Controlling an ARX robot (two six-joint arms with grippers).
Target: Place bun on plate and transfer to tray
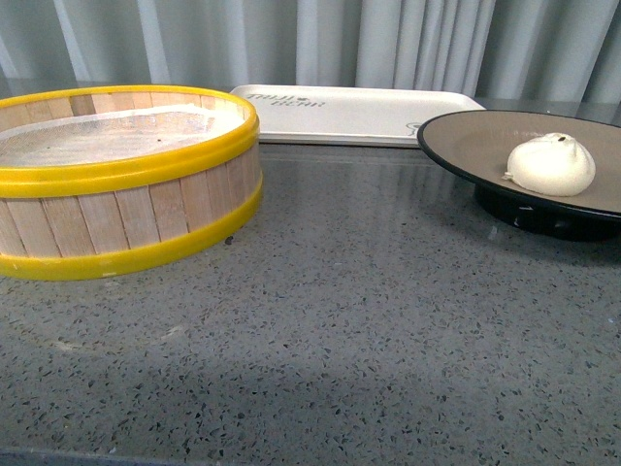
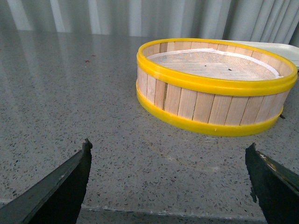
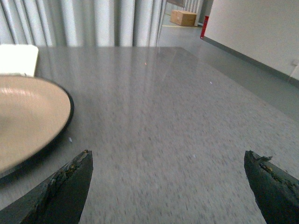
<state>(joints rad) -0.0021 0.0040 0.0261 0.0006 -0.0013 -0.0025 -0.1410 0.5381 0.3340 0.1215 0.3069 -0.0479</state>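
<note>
The bun rests on the plate at the right edge of the surface, just before the tray at the far edge. The left tool and the right tool stand wide open, holding nothing.

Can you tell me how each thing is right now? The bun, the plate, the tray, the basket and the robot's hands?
bun: whole, sitting on the plate
plate: upright on the table, holding the bun, not on the tray
tray: flat, nothing on the part that shows
steamer basket: uncovered, no food inside
left hand: open, holding nothing
right hand: open, holding nothing
</note>
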